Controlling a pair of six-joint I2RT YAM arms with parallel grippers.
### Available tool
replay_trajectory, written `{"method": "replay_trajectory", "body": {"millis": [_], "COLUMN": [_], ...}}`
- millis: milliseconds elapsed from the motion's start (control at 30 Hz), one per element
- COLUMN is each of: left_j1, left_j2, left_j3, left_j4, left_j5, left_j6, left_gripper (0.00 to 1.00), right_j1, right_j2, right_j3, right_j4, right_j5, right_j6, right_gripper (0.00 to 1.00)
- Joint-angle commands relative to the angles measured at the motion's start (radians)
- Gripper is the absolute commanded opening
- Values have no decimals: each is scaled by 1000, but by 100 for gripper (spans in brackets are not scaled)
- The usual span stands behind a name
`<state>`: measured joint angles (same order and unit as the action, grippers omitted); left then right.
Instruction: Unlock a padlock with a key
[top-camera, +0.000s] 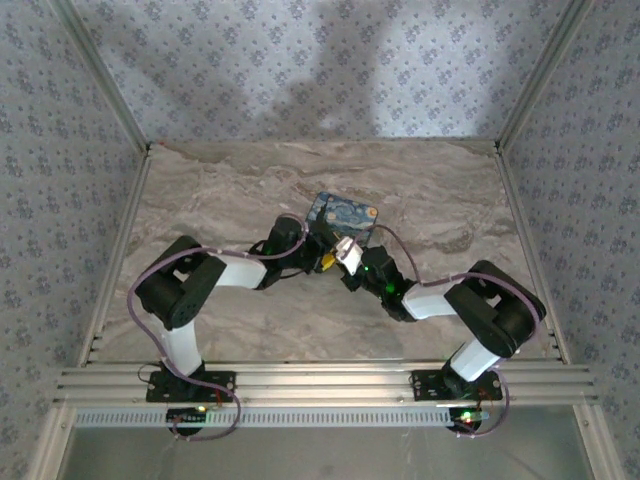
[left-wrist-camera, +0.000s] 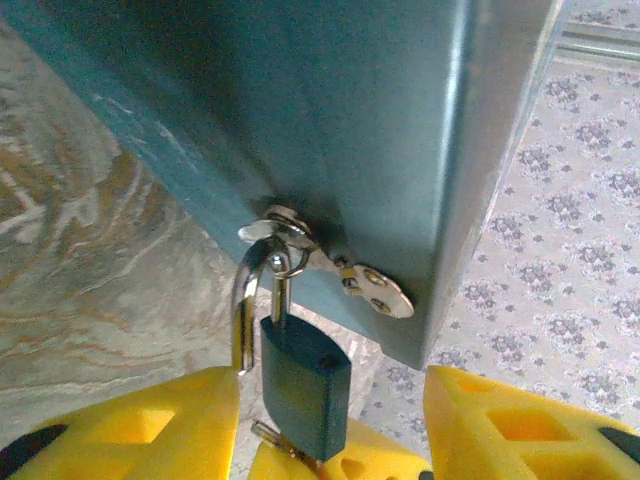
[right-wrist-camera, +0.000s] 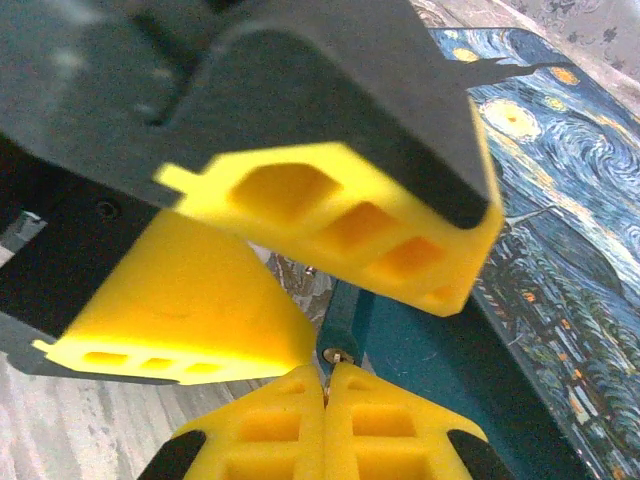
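Observation:
The small dark blue-grey padlock (left-wrist-camera: 305, 385) hangs from the hasp (left-wrist-camera: 380, 292) at the middle of the tin's front side. One leg of its silver shackle (left-wrist-camera: 243, 310) stands out of the body. The key (left-wrist-camera: 268, 434) sticks into the padlock's underside, and my right gripper (right-wrist-camera: 325, 375) is shut on it, just under the padlock (right-wrist-camera: 345, 320). My left gripper (left-wrist-camera: 332, 400) is open, with a yellow finger (left-wrist-camera: 150, 420) on each side of the padlock and a gap on both sides. From above, both grippers (top-camera: 322, 255) (top-camera: 350, 268) meet at the tin's near edge.
The starry-night printed tin (top-camera: 343, 210) lies on the marble-patterned table (top-camera: 200, 200), behind the grippers. Its painted lid (right-wrist-camera: 540, 230) runs along the right of the right wrist view. Patterned walls and metal rails (top-camera: 110, 240) close in the table.

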<state>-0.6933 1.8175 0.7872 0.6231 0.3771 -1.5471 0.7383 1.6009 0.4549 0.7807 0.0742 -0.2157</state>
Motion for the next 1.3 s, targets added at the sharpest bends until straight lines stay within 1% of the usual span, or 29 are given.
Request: {"method": "replay_trajectory", "body": {"millis": [0, 167, 433, 600, 700, 900, 1033, 1167, 1267], "left_j1": [17, 46, 103, 136, 155, 193, 210, 245, 248], "left_j2": [-73, -139, -306, -353, -348, -303, -261, -199, -163], "left_j3": [-21, -38, -22, 24, 40, 79, 123, 173, 235], "left_j4": [-60, -134, -395, -524, -544, -561, -597, -594, -625], "left_j5": [-7, -16, -99, -127, -120, -87, -86, -39, -32], "left_j6": [58, 128, 327, 436, 464, 510, 572, 604, 662], "left_gripper": [56, 61, 70, 73, 73, 73, 74, 74, 74], "right_j1": [4, -11, -36, -64, -89, -133, -164, -180, -188], "right_j2": [18, -2, -25, -22, -2, 67, 99, 114, 110], "right_j3": [-21, -31, -62, -101, -115, -104, -113, -111, -111], "right_j4": [49, 58, 53, 98, 140, 175, 209, 214, 195], "right_j5": [-40, -99, -186, -212, -248, -339, -359, -377, -373], "right_j6": [75, 177, 406, 542, 615, 704, 753, 782, 783], "right_gripper": [0, 0, 0, 0, 0, 0, 0, 0, 0]}}
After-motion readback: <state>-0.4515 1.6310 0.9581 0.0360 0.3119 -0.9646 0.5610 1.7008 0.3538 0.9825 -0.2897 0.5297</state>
